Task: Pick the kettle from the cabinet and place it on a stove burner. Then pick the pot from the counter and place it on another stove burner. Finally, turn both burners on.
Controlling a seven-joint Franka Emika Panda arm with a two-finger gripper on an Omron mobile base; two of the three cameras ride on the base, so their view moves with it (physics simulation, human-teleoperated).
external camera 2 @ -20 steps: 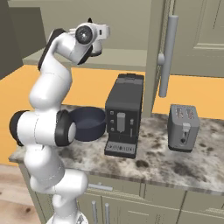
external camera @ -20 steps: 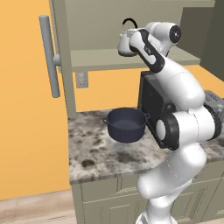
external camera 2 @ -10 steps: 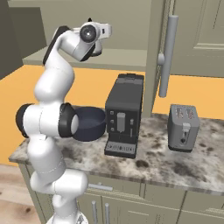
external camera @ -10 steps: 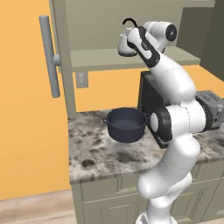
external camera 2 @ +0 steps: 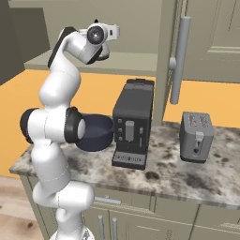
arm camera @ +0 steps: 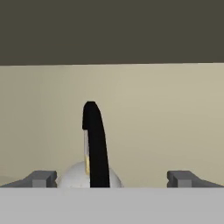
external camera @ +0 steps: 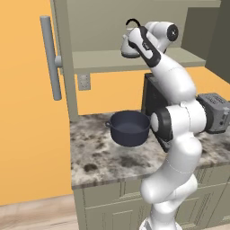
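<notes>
Two fingertips (arm camera: pixel 41 178) are seen spread to their full width in the hand view, with nothing gripped between them. The gripper (arm camera: pixel 111 179) is positioned at the kettle (arm camera: pixel 89 175), which stands on the shelf of the cabinet (external camera: pixel 134 58). The kettle's arched black handle (arm camera: pixel 94 144) rises in the gap between the fingers, slightly nearer the left-hand finger than the right-hand one, and is touched by neither.

The step in hand is judged to be the first one: the approach to the kettle, before any grasp is made. The pot (external camera: pixel 129 128) rests on the counter (external camera: pixel 99 157), well below the fingers and untouched, beside the coffee machine (external camera 2: pixel 132 122). A toaster (external camera 2: pixel 196 137) stands farther along the counter.

For the next move, a small further advance is probably required so that the handle sits fully between the pads, and then the fingers are to be closed on it. A lift clear of the shelf is then called for before the kettle is withdrawn. Whether the handle is already deep enough between the pads cannot be told from these views.
</notes>
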